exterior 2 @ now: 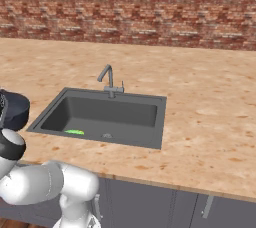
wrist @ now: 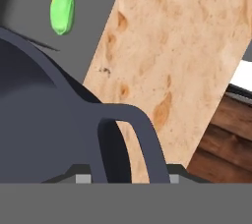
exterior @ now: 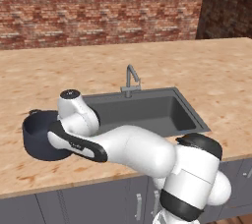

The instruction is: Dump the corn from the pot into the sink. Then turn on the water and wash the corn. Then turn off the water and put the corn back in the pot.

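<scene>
gripper (wrist: 127, 181) clamped on pot (exterior: 40, 134) handle beside sink (exterior 2: 161, 117) rim, corn (exterior 2: 74, 132) on basin floor

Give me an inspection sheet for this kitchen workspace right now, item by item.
Surface: light wood counter, bare around the sink.
Job's things: corn lies on the floor of the sink, near its front left; pot stands on the counter beside the sink; no water seen at the faucet.
Clutter: nothing seen.
Grippers: gripper shut on the pot's loop handle.
Cables: nothing seen.
Surroundings: brick wall behind, grey cabinets below.
</scene>
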Motion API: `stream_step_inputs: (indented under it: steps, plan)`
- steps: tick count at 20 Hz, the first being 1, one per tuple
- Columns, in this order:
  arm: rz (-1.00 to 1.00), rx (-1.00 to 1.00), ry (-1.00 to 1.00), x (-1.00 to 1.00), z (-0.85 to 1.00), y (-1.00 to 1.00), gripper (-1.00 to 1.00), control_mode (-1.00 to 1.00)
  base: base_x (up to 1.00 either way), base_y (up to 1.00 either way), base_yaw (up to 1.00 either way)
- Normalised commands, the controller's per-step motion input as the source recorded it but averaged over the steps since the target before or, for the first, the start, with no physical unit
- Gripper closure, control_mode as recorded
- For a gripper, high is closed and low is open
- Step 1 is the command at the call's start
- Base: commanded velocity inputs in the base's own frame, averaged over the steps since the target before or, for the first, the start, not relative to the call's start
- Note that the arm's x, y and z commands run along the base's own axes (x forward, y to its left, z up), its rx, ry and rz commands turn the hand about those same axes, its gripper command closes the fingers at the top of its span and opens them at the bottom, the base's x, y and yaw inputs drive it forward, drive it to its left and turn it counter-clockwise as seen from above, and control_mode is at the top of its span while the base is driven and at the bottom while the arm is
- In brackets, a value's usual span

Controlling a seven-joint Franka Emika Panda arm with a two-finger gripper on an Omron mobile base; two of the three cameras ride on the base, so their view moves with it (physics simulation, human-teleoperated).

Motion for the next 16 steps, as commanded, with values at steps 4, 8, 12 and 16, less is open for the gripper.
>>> stream_step_inputs:
  steps: [4,8,12,16]
  plan:
    - [0.00,-0.10,0.00,0.27,-0.35,0.27,1.00,-1.00,0.00,0.00,0.00]
    - [0.00,-0.08,0.00,0.18,-0.41,0.13,1.00,-1.00,0.00,0.00,0.00]
    - [0.00,-0.08,0.00,0.08,-0.46,0.06,1.00,-1.00,0.00,0.00,0.00]
    - [0.00,-0.06,0.00,0.00,-0.30,0.00,-1.00,-1.00,0.00,0.00,0.00]
